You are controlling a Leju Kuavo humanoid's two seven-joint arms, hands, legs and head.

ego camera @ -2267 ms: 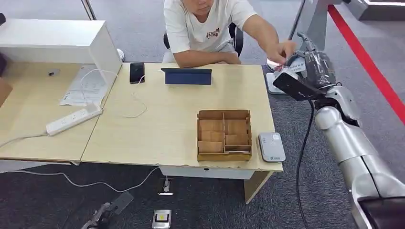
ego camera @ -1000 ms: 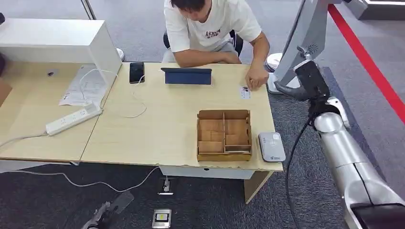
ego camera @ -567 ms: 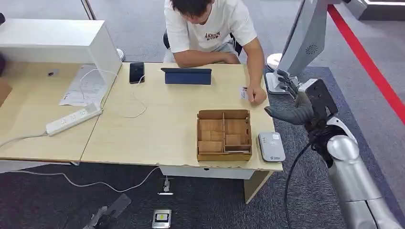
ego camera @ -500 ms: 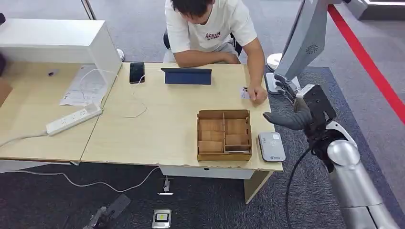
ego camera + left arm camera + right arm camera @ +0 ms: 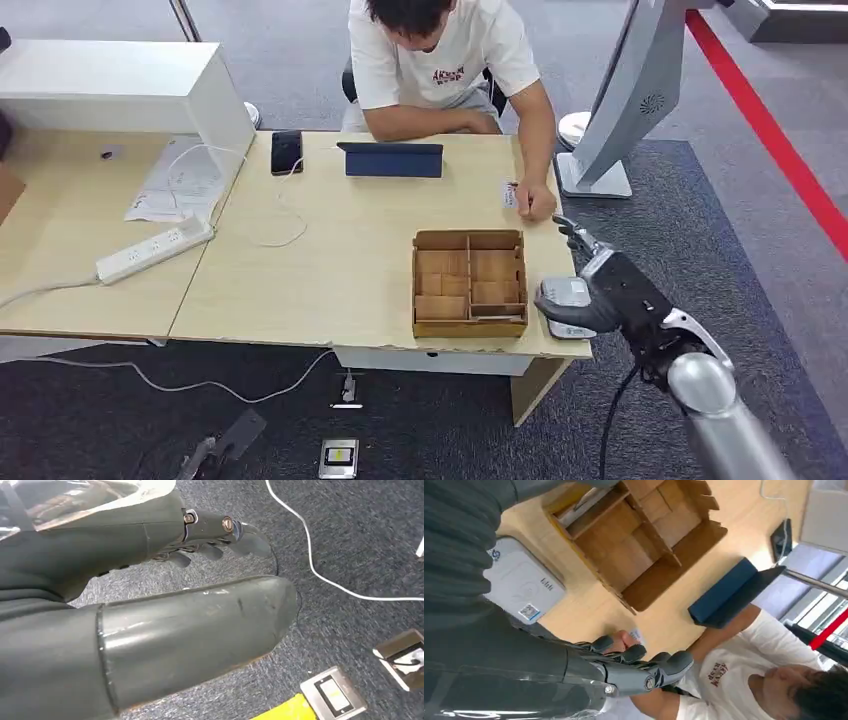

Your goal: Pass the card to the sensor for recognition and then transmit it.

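Right hand point(image 5: 590, 300) hangs empty, fingers spread, over the sensor point(image 5: 566, 306). Card point(image 5: 512, 194) at 12 o'clock looks thin, stiff, slippery; pinch an edge.

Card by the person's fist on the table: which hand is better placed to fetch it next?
Right. The right hand hovers empty over the card reader, same side as the card under the person's hand. The left hand hangs over the carpet.

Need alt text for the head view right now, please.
The robot's right hand hovers open over the grey card sensor beside a wooden divider box. A seated person's hand rests on a card on the table.
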